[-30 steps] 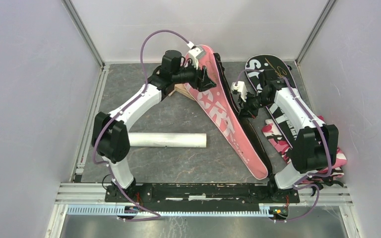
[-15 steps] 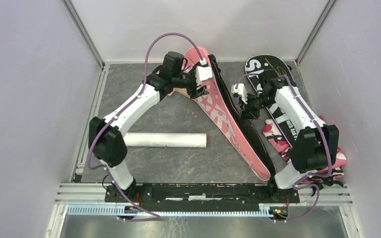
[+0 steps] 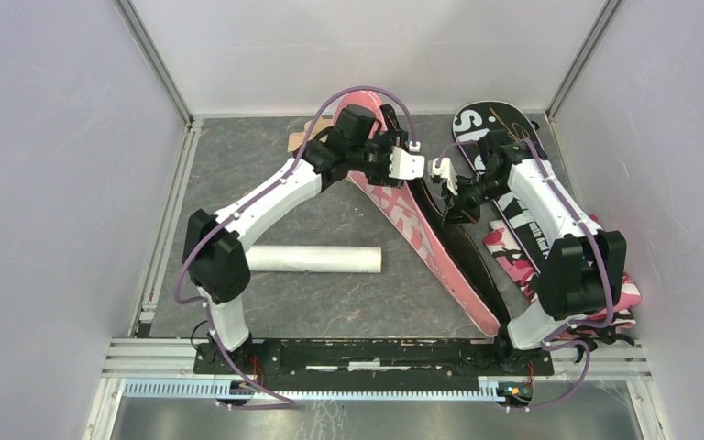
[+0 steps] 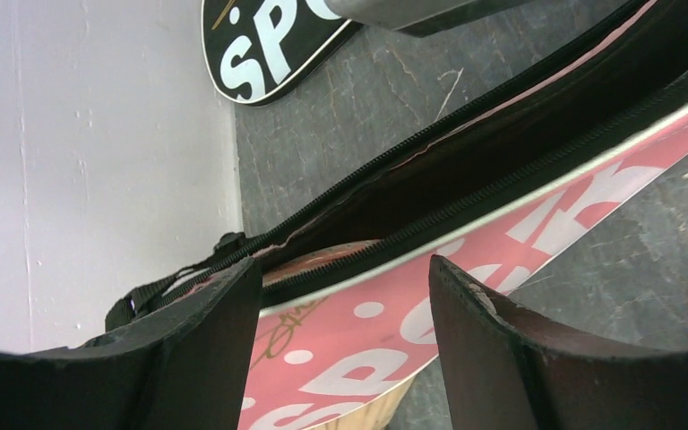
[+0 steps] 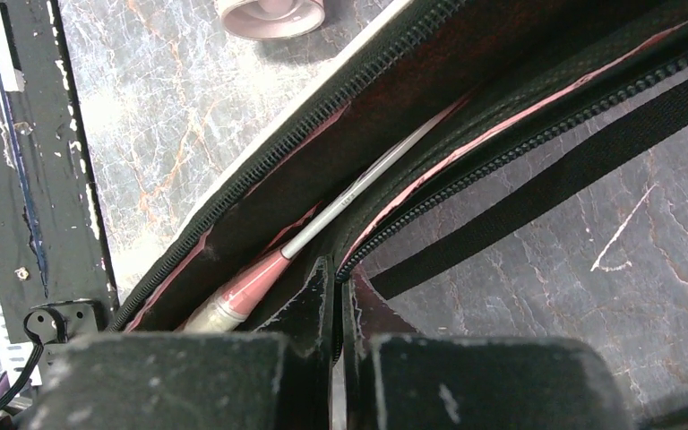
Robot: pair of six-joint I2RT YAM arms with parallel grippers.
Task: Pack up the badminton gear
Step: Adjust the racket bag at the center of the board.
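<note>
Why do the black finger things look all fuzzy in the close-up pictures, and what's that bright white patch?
Left wrist view: the left fingers sit too close to the lens, so they blur; the pink cover behind is sharper. Right wrist view: the right fingers blur the same way, and the table glares white at the left. Top view: even light, soft shadows, nothing blurred.

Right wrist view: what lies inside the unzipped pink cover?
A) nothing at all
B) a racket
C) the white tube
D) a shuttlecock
B: a racket, its thin grey shaft running into a pinkish grip end, lies between the open zipper edges of the pink cover.
</note>
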